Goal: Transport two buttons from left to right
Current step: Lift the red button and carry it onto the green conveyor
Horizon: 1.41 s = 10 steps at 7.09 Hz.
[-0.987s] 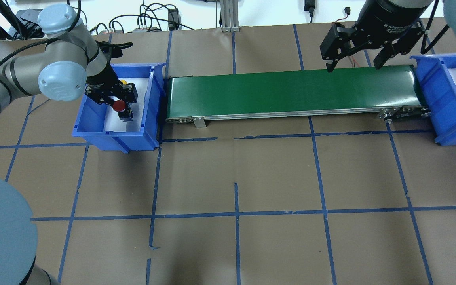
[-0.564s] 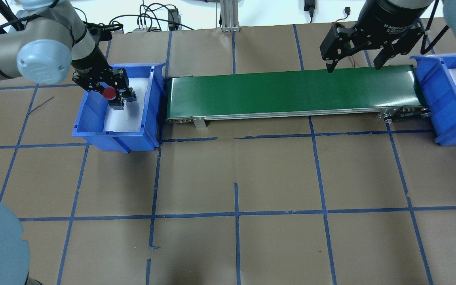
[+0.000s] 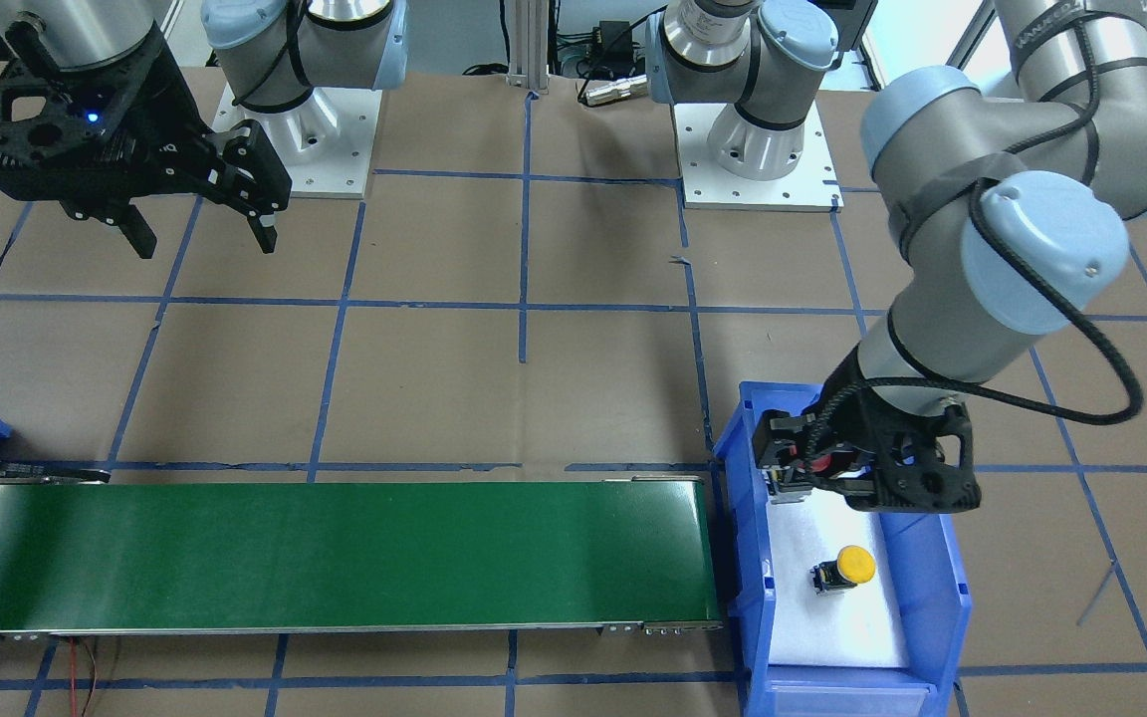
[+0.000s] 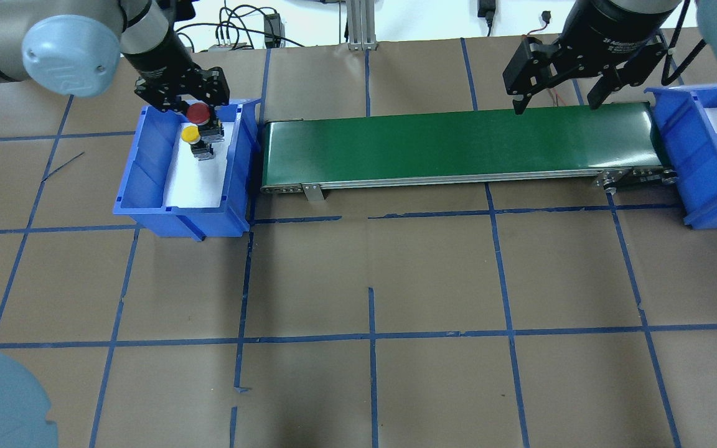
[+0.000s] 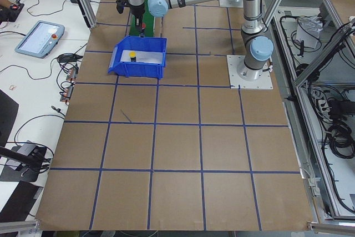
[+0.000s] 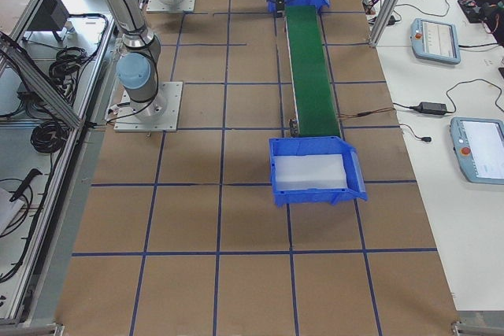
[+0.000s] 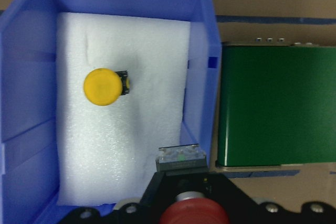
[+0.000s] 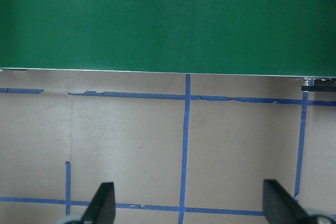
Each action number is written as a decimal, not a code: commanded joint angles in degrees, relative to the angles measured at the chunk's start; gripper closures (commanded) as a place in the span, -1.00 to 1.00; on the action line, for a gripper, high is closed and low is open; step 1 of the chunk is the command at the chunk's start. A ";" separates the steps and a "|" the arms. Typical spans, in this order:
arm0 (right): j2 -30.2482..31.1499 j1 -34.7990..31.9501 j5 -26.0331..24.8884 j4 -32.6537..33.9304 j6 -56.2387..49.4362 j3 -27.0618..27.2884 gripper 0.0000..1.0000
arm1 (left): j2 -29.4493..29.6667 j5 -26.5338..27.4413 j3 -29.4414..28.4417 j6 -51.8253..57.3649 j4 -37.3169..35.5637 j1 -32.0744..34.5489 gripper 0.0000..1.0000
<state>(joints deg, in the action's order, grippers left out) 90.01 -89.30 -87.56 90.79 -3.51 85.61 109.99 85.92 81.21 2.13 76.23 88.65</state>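
Observation:
My left gripper [image 4: 201, 122] is shut on the red button [image 4: 198, 112] and holds it raised over the far end of the left blue bin [image 4: 147, 208]. The red cap shows at the bottom of the left wrist view [image 7: 191, 215], with the gripper [image 7: 181, 190] around its body. The yellow button [image 4: 190, 134] lies on white foam in that bin, also in the front view [image 3: 854, 565] and the left wrist view [image 7: 104, 86]. My right gripper [image 4: 556, 102] is open and empty, hovering over the table on the near side of the green conveyor belt [image 4: 458, 143].
A second blue bin [image 4: 694, 155] with white foam stands at the belt's right end. The belt's left end sits right beside the left bin's wall [image 7: 207, 77]. Brown table with blue tape lines [image 4: 371, 336] fills the near side.
My left gripper has risen with the red button and moved toward the bin's far end and the belt, uncovering the yellow button. The right arm has not moved.

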 commanded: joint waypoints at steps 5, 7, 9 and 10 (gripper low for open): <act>-0.01 0.09 0.02 -0.09 0.00 0.09 -1.00 | 6.19 0.47 -1.23 -7.32 -8.01 10.13 0.64; -0.01 0.09 -0.07 -0.26 -0.09 0.17 -1.00 | 10.49 2.83 -1.06 -7.41 -12.50 10.14 0.63; -0.01 0.09 -0.07 -0.09 -0.09 0.09 -1.00 | 10.33 2.84 -0.62 -7.76 -12.42 10.14 0.57; -0.10 0.09 -0.07 -0.09 -0.09 0.17 -1.00 | 10.24 2.85 -0.62 -7.85 -12.42 10.14 0.55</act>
<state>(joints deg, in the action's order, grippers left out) 89.99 -89.21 -87.62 90.67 -3.60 85.72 120.23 88.66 80.49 -5.57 63.90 98.79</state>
